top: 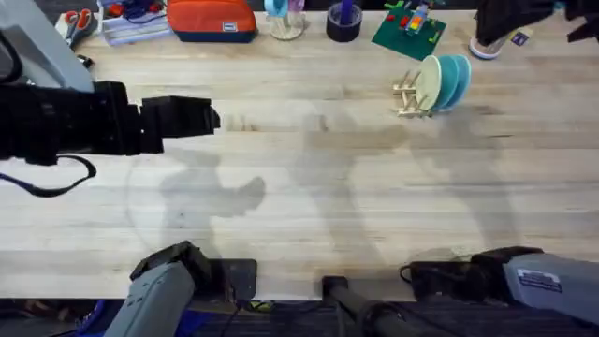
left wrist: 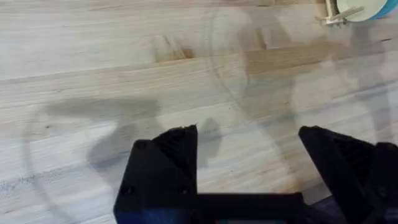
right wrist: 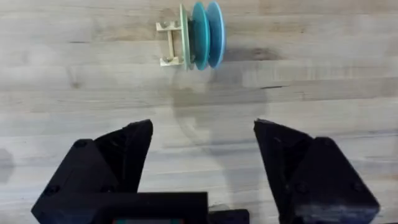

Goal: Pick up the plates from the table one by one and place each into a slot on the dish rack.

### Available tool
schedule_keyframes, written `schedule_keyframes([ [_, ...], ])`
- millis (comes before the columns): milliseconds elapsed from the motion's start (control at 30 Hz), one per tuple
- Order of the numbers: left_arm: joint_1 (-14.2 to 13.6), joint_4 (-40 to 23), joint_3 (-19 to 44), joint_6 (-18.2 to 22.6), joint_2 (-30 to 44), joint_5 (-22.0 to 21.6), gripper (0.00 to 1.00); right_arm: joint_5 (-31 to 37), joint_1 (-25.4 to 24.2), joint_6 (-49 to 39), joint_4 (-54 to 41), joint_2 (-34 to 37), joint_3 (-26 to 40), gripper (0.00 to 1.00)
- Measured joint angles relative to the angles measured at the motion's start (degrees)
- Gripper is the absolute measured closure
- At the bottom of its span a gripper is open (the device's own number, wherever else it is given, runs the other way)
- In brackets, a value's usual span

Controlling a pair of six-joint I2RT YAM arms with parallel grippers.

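The small wooden dish rack (top: 409, 96) stands at the back right of the table (top: 328, 187). It holds three plates upright in its slots: a cream one (top: 429, 82) and two teal ones (top: 456, 78) behind it. From the right wrist the rack (right wrist: 169, 43), the cream plate (right wrist: 185, 34) and both teal plates (right wrist: 208, 34) show well ahead of my right gripper (right wrist: 202, 127), which is open and empty. My left gripper (left wrist: 249, 134) hovers open and empty over bare wood at the left (top: 208, 117). The rack (left wrist: 339, 14) lies far off from it.
Along the back edge sit an orange pouch (top: 211, 19), a clear tray of small items (top: 131, 23), a dark round container (top: 343, 21) and a green brick baseplate (top: 407, 30). The right arm (top: 505, 276) is held high at the back right.
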Motion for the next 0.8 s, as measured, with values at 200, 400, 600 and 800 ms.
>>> schedule_keyframes([
  [200,0.00,0.00,0.00,0.00,0.00,0.00,0.006,-0.02,0.01,0.00,-2.55,-3.39,0.00,0.039],
  [400,0.00,0.00,0.00,0.00,0.00,0.00,0.006,-0.02,0.00,0.00,-5.17,-7.27,0.00,0.067],
  [600,0.00,0.00,0.00,0.00,0.00,0.00,0.006,-0.02,0.01,0.01,-5.18,-11.96,-1.03,0.069],
  [800,0.00,0.00,0.00,0.00,0.00,0.00,0.006,0.00,0.00,0.00,-4.99,-17.12,-5.82,0.069],
])
